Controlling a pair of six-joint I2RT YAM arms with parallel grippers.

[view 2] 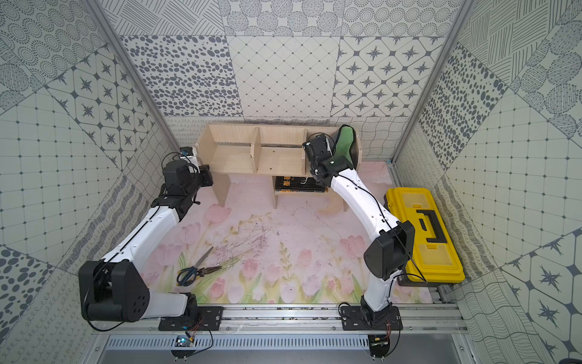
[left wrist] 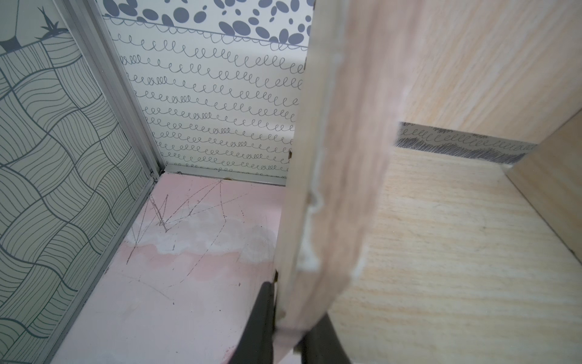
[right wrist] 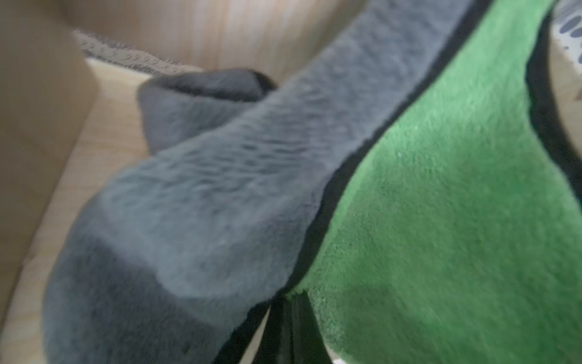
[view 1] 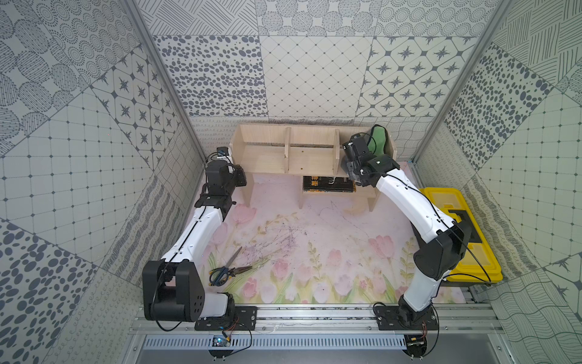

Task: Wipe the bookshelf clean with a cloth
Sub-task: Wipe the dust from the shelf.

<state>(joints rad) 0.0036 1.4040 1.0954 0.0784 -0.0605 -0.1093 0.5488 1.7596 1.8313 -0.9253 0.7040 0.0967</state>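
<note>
In the bookshelf's (view 1: 310, 159) right bay, right fingers (right wrist: 285, 331) pinch the cloth (view 1: 377, 138), left fingers (left wrist: 261, 324) clamp the unit's other end, so wiping strokes come next, I guess.

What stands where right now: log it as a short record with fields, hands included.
bookshelf: at the far end of the mat
cloth: in the right bay, green face showing, leaning on the side panel
left hand: shut on the bookshelf's left side panel
right hand: shut on the cloth's edge
lower shelf: dark book lying flat
elsewhere: scissors on the mat, yellow toolbox at the right
</note>
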